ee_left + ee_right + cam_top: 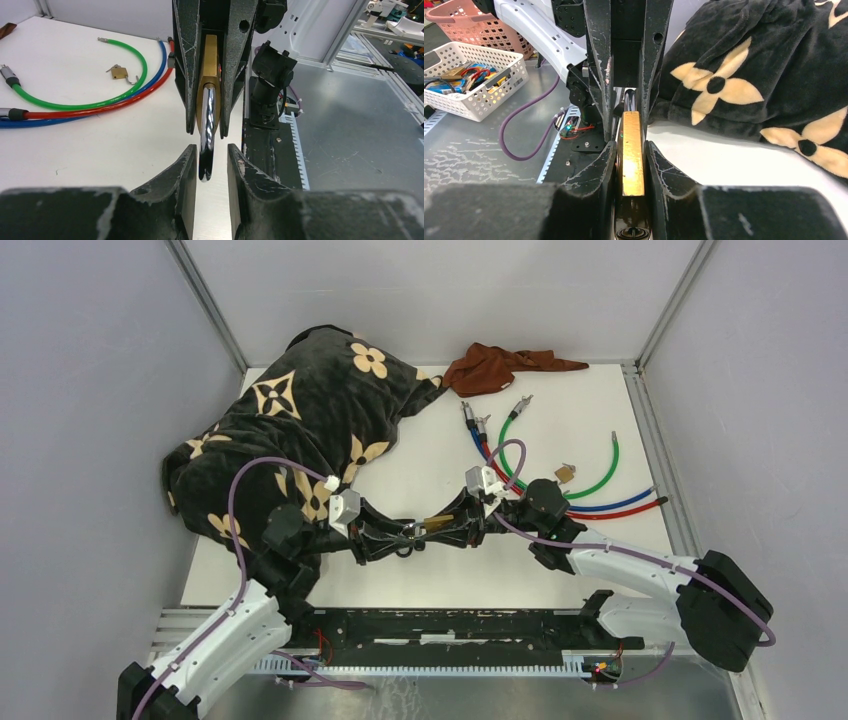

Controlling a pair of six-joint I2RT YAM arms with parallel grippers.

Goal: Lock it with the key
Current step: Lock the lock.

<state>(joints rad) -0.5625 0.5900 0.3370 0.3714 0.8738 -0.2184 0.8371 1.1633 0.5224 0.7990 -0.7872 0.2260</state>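
Observation:
A brass padlock (438,522) hangs above the table's middle between my two grippers, which face each other. My right gripper (458,518) is shut on its brass body (633,160). The chrome shackle (207,135) points at my left gripper (209,165), which is open, with its fingers (186,167) on either side of the shackle's tip and a small gap on each side. A dark glossy piece (631,220) sits behind the brass body, deep in the right gripper; I cannot tell if it is the key. A second small brass padlock (565,473) lies by the cables.
A black blanket with beige flowers (310,430) covers the left of the table, close to the left arm. A brown cloth (500,367) lies at the back. Green (600,475), blue and red cables (610,510) lie at the right. White (471,75) and pink baskets stand off the table.

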